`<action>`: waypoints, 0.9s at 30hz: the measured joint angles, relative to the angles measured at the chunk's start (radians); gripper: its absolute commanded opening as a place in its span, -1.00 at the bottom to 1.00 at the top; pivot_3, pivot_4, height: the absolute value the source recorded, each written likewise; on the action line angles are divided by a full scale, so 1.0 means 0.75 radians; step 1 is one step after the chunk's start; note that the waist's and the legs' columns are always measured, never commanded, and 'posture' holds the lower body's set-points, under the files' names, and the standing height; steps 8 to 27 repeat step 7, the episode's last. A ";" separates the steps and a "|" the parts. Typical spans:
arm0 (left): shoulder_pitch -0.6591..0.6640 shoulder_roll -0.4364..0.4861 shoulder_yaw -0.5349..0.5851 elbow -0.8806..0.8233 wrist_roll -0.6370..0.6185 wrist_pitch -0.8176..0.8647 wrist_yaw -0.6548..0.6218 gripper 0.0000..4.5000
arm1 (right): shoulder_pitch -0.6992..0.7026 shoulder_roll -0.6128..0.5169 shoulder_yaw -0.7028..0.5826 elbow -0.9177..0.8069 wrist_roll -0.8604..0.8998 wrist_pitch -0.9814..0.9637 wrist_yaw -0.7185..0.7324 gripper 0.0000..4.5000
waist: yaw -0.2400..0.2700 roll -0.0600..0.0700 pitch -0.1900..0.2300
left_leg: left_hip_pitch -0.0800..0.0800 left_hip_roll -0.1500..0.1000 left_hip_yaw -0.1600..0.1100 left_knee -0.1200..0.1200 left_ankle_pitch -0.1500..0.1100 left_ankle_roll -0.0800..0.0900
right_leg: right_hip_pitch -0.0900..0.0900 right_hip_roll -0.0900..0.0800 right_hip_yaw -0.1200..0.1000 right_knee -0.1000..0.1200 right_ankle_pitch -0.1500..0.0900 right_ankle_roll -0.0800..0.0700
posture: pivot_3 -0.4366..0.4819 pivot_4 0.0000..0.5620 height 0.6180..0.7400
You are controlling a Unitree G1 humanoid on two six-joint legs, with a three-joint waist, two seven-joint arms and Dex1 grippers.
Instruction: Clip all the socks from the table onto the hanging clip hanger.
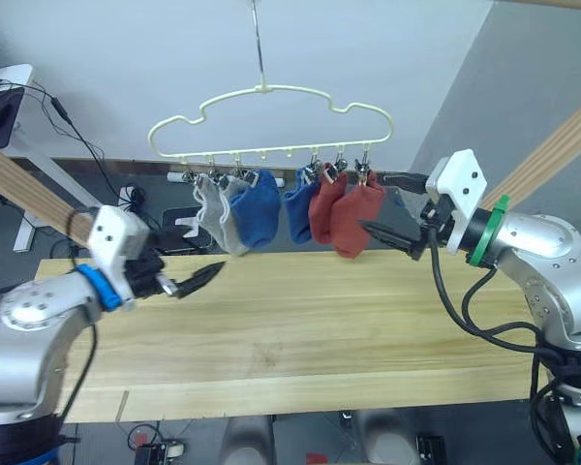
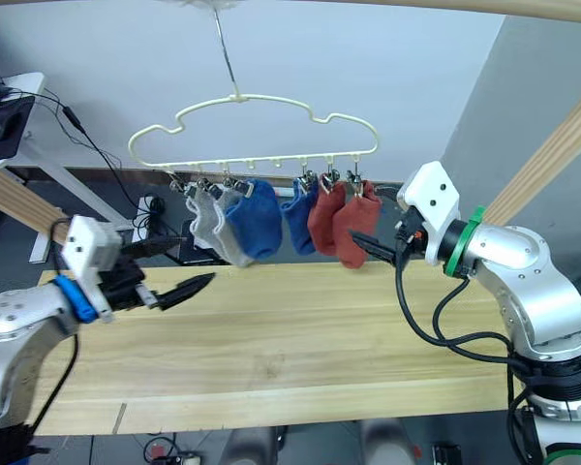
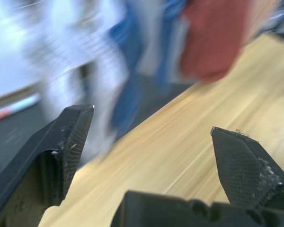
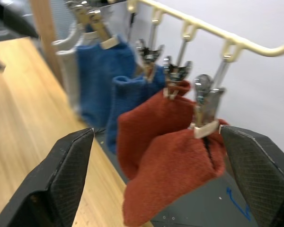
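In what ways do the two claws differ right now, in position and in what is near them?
The right claw is raised beside the red socks at the hanger's end; the left claw is lower, well above the table, clear of the grey socks. The right claw points towards the socks; the left claw points across the tabletop. Both are open and hold nothing.

Left arm (image 1: 29, 325): silver-grey rounded metal shell, blue ring at the wrist, white angular block ahead of it. Left gripper (image 1: 196, 278): two black tapered fingers with textured inner faces. Right arm (image 1: 547, 262): same silver-grey shell, green ring at the wrist, white angular block in front. Right gripper (image 1: 392, 205): black fingers, finely dimpled pads (image 4: 68, 177). Black cables (image 1: 460, 305) loop loosely from the right wrist to the forearm.
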 measured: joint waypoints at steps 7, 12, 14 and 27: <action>-0.014 0.102 0.112 0.135 0.034 0.030 0.034 0.99 | 0.010 -0.040 -0.010 0.032 0.024 -0.072 0.057 1.00 | 0.028 -0.001 -0.005 | -0.001 0.000 -0.001 0.000 0.002 -0.004 | 0.000 -0.001 -0.002 -0.001 0.000 0.000 | 0.08 -0.21 0.92; -0.014 0.102 0.112 0.135 0.034 0.030 0.034 0.99 | 0.010 -0.040 -0.010 0.032 0.024 -0.072 0.057 1.00 | 0.028 -0.001 -0.005 | -0.001 0.000 -0.001 0.000 0.002 -0.004 | 0.000 -0.001 -0.002 -0.001 0.000 0.000 | 0.08 -0.21 0.92; -0.014 0.102 0.112 0.135 0.034 0.030 0.034 0.99 | 0.010 -0.040 -0.010 0.032 0.024 -0.072 0.057 1.00 | 0.028 -0.001 -0.005 | -0.001 0.000 -0.001 0.000 0.002 -0.004 | 0.000 -0.001 -0.002 -0.001 0.000 0.000 | 0.08 -0.21 0.92; -0.014 0.102 0.112 0.135 0.034 0.030 0.034 0.99 | 0.010 -0.040 -0.010 0.032 0.024 -0.072 0.057 1.00 | 0.028 -0.001 -0.005 | -0.001 0.000 -0.001 0.000 0.002 -0.004 | 0.000 -0.001 -0.002 -0.001 0.000 0.000 | 0.08 -0.21 0.92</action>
